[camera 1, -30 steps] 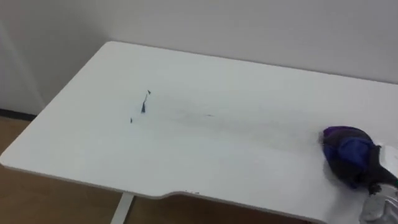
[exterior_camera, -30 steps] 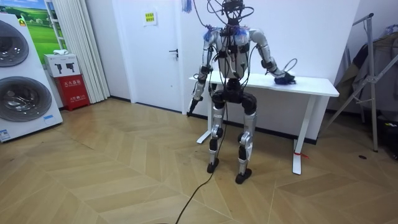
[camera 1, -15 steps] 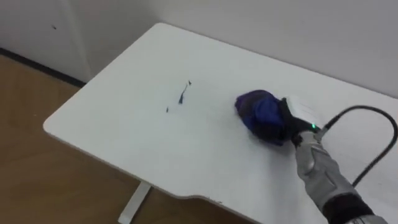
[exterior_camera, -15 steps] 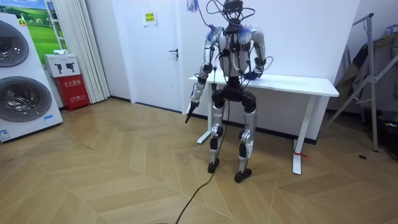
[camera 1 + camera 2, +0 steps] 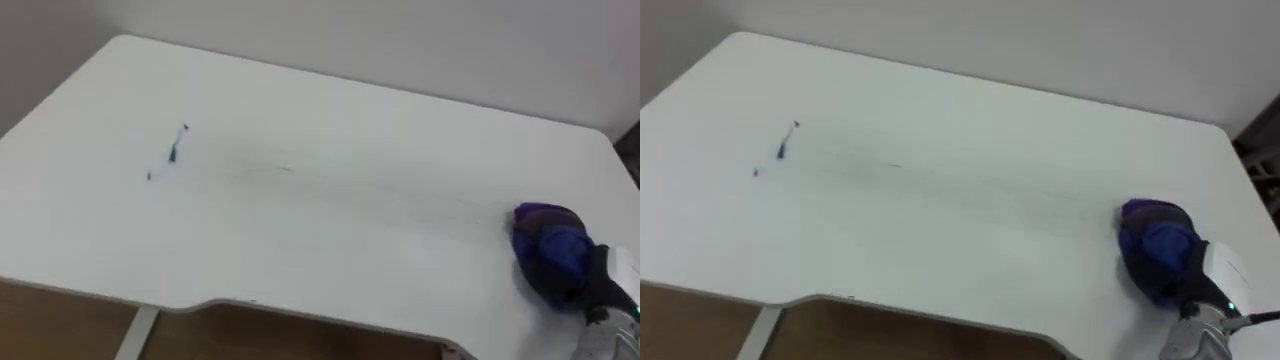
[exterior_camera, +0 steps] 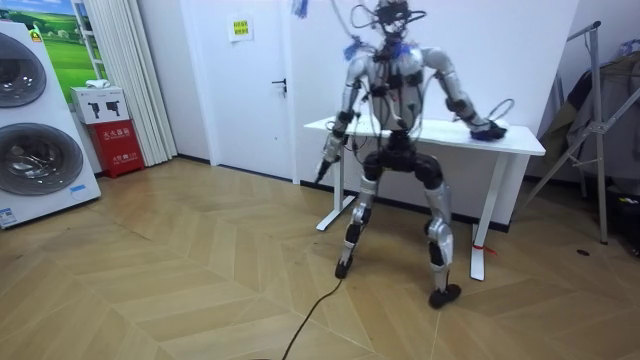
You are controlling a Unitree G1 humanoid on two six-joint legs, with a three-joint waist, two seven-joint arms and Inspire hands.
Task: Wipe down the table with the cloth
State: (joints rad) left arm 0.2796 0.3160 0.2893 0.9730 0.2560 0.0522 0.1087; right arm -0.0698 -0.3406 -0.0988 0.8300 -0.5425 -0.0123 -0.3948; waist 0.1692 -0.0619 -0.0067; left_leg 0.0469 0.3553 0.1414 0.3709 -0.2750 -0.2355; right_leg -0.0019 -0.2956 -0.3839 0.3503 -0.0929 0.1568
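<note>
Nearest, the right hand [image 5: 1210,280] rests at the table's [image 5: 330,120] right end, its front buried in the cloth [image 5: 1152,250], so I cannot tell its grip. The cloth looks soft, light and bunched, best pressed from above. Farther left lie ink marks [image 5: 173,153]. The left hand [image 6: 327,160] hangs beside the table, too small to read.

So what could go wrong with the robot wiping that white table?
The cloth at the right robot hand sits near the right edge of the table and might slide off. The blue marks lie far left, so wiping may miss them. The robot stands wide-legged, reaching sideways; it might wobble.
</note>
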